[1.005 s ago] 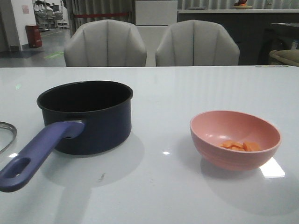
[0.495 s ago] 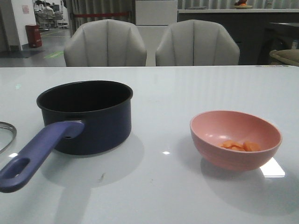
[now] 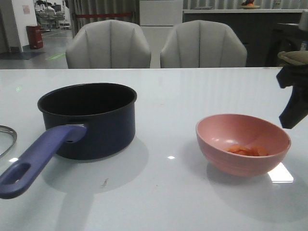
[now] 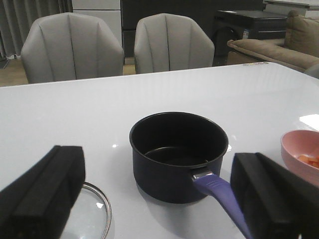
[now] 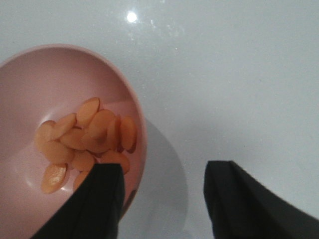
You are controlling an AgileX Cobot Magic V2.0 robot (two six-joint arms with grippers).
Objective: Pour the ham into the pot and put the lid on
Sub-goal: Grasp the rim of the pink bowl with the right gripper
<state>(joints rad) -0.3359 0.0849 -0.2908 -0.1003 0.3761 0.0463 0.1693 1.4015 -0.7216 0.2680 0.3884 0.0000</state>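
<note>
Nearest, the pot (image 3: 89, 118) stood on the white table (image 3: 159, 197), empty, its long purple handle reaching toward the robot on the left side. Lid (image 3: 6, 137): glass, lying flat just left of the pot, mostly out of the front view. Ham (image 3: 247, 150): orange slices heaped in the pink bowl (image 3: 242, 142), on the right side, well apart from the pot. Right gripper (image 5: 162, 199): fingers spread, straddling the bowl's rim, one finger (image 5: 97, 201) over the inside, the other outside; clearly the nearer arm to the ham, with the rim passing between the fingers. Left gripper (image 4: 159, 199): fingers wide apart, holding nothing, facing the pot from the near side. Farthest, two grey chairs (image 3: 108, 45) behind the table.
</note>
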